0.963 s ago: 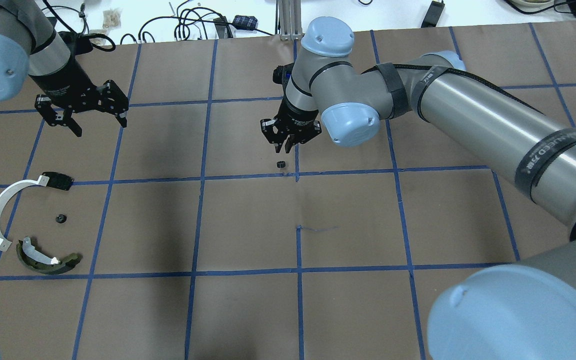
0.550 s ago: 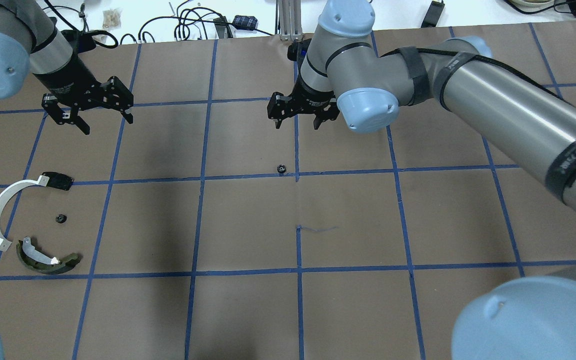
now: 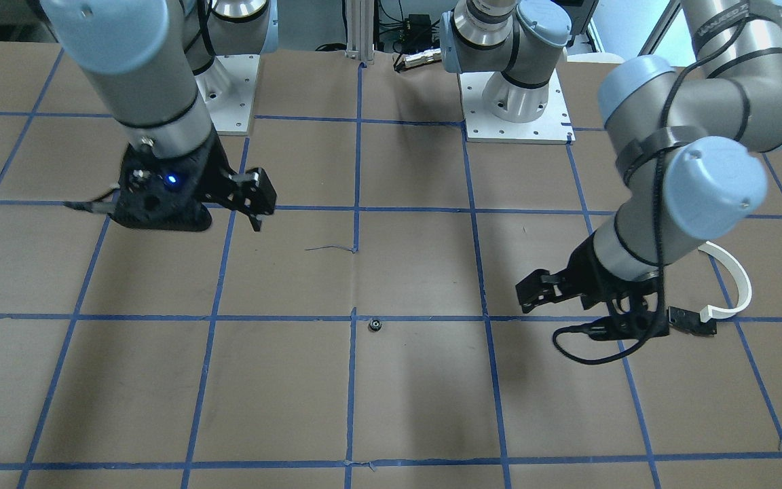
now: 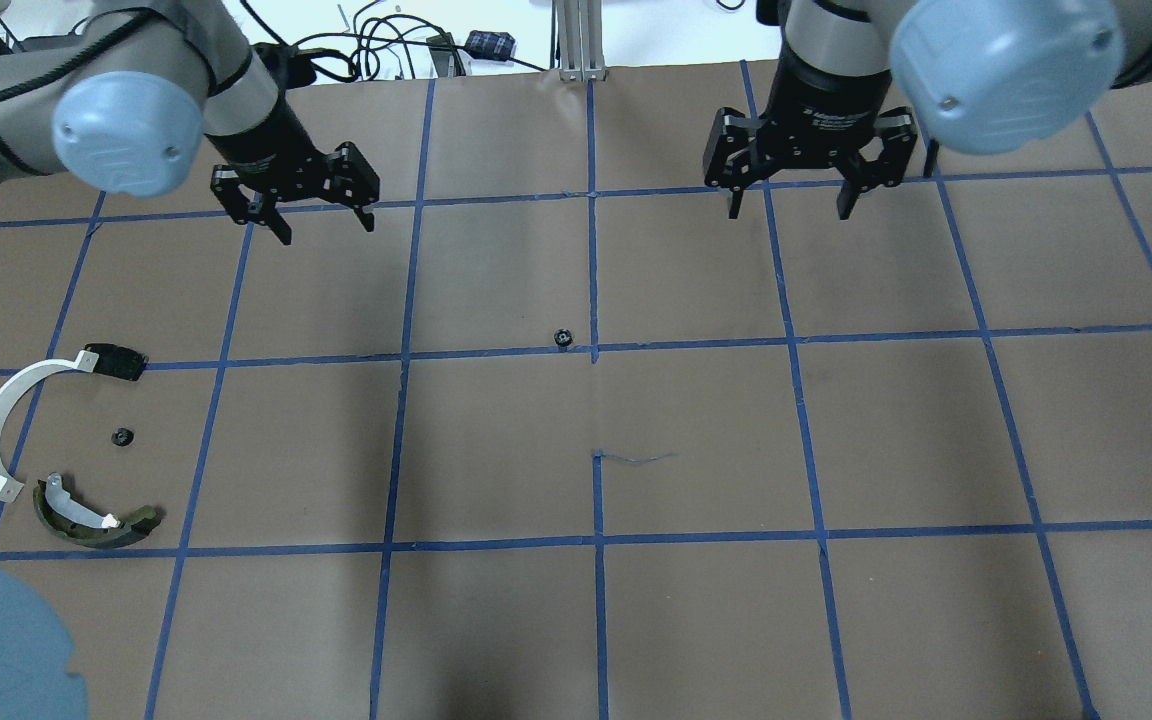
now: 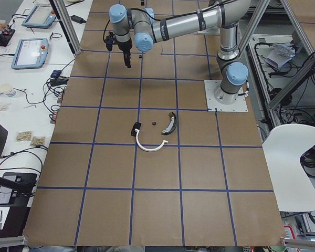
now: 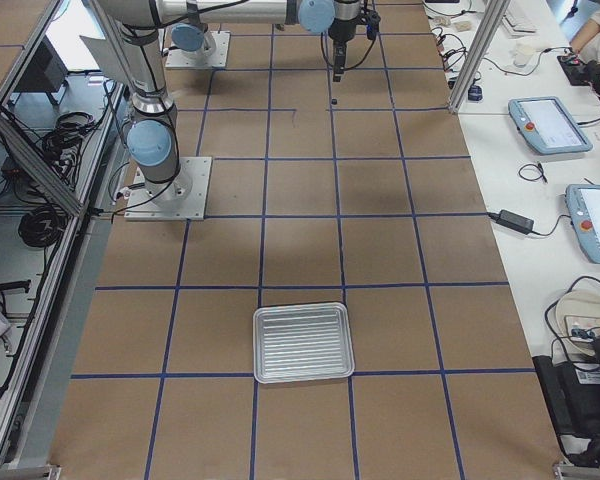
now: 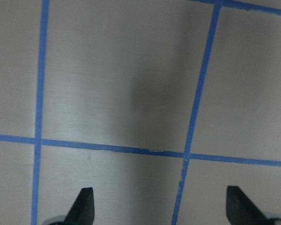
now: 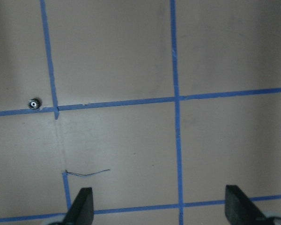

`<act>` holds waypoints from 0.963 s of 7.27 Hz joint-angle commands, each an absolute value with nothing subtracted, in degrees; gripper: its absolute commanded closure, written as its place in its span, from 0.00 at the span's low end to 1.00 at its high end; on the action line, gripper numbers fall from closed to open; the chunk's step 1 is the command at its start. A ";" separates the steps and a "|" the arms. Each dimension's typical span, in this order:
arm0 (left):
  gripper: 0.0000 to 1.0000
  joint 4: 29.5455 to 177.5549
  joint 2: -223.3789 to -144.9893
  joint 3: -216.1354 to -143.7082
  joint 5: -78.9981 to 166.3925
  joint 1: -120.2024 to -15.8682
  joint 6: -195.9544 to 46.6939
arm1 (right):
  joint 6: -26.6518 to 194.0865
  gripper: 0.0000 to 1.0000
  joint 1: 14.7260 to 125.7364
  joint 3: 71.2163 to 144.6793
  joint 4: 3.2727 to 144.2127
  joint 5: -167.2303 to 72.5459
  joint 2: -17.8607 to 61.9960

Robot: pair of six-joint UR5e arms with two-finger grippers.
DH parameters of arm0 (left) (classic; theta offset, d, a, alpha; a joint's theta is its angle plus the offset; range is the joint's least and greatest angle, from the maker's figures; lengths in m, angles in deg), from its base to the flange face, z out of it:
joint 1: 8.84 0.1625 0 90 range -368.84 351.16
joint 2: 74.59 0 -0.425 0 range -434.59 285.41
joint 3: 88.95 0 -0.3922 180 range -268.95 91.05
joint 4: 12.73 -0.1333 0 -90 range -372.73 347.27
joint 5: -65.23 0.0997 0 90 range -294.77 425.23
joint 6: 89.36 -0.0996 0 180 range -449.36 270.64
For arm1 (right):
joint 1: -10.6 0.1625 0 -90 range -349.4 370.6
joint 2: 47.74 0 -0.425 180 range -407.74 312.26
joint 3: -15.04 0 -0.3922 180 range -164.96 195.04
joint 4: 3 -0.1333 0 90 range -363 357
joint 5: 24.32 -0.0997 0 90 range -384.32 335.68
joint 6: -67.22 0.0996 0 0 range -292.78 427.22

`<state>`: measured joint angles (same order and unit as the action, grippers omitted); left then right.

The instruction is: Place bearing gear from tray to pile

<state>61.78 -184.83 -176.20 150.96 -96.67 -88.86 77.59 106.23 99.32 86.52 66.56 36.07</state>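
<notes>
Only the right-side view shows tray (image 6: 303,343), far down the bench (image 4: 696,620). Front view: left arm hides most of pile (image 4: 120,436); overhead shows it whole. The bearing gear (image 4: 563,338) is a tiny dark toothed ring, pale centre visible in right wrist cam and front view. It lies by centre tape crossing, well apart from pile. Above bench, left hand (image 4: 326,228) & right hand (image 4: 791,212) are spread wide, holding nothing.

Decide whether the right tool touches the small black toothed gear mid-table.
Apart. The overhead view shows bare brown paper between the right tool and the small black toothed gear.
</notes>
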 commanded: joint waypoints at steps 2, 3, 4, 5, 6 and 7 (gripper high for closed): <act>0.00 54.36 -189.45 -177.02 151.36 -106.11 -84.62 | 77.50 0.00 102.89 99.77 84.01 68.57 39.88; 0.00 53.64 -190.51 -177.02 151.45 -108.22 -82.09 | 77.85 0.00 103.32 99.94 84.01 68.15 40.15; 0.00 53.37 -191.56 -177.02 151.63 -110.25 -81.02 | 76.72 0.00 103.15 99.94 84.53 68.23 39.98; 0.00 50.32 -192.53 -177.11 151.54 -111.22 -80.92 | 75.40 0.00 103.06 100.03 88.28 68.23 39.54; 0.00 47.68 -193.50 -177.11 151.54 -112.80 -80.49 | 75.22 0.00 103.06 100.12 89.27 68.23 39.54; 0.00 47.65 -194.72 -177.19 151.71 -114.99 -79.70 | 75.13 0.00 103.06 100.03 89.37 68.32 39.45</act>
